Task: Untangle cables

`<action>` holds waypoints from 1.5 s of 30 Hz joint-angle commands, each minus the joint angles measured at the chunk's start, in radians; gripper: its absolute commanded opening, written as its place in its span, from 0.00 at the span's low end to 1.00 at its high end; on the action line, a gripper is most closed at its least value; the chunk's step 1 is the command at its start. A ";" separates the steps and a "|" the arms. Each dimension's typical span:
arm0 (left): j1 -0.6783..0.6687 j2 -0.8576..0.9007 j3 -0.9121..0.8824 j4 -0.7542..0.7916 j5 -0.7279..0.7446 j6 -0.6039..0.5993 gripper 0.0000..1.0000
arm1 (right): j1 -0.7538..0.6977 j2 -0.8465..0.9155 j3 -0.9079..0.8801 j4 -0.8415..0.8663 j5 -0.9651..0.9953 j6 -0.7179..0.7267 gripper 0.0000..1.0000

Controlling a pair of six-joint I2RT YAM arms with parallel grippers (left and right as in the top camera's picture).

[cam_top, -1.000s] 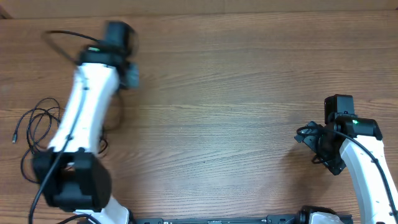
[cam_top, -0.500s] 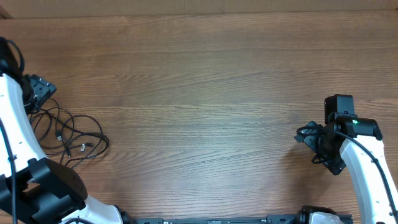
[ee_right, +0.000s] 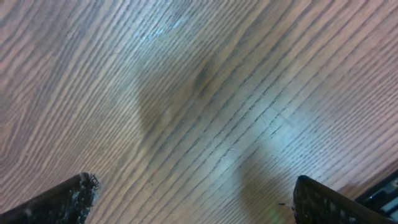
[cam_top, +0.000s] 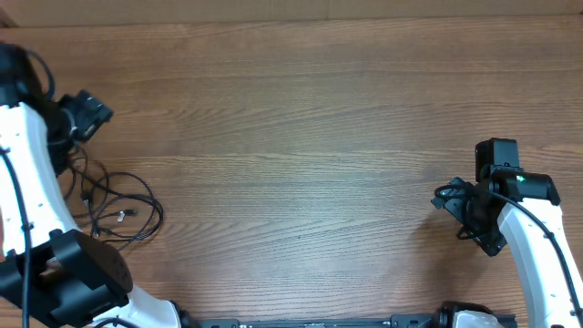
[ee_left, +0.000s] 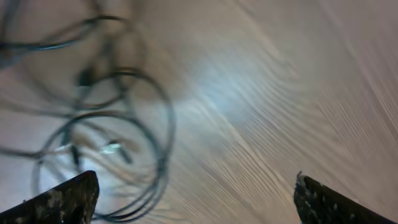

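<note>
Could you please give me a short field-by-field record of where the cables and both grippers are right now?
cables: thin black cords in one loose tangle on the left side of the table, loops overlapping, a small plug end showing
left gripper: open, nothing between its fingers, near the tangle's far edge
right gripper: open, empty, over bare wood on the right, far from the cables
held: nothing, by either gripper
task state: cables not yet untangled

A wood-grain table [cam_top: 301,137] carries a loose tangle of thin black cables [cam_top: 118,205], lying flat near its left edge.
</note>
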 commanded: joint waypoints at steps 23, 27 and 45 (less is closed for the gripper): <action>-0.542 -0.023 0.019 -0.159 0.085 0.290 1.00 | 0.182 0.032 0.182 0.086 -0.354 -0.402 1.00; -0.563 -0.023 0.019 -0.245 0.085 0.290 1.00 | 0.182 0.042 0.284 0.003 -0.309 -0.454 1.00; -0.627 -0.176 -0.147 -0.280 0.043 0.277 1.00 | 0.183 -0.247 0.288 -0.111 -0.197 -0.407 1.00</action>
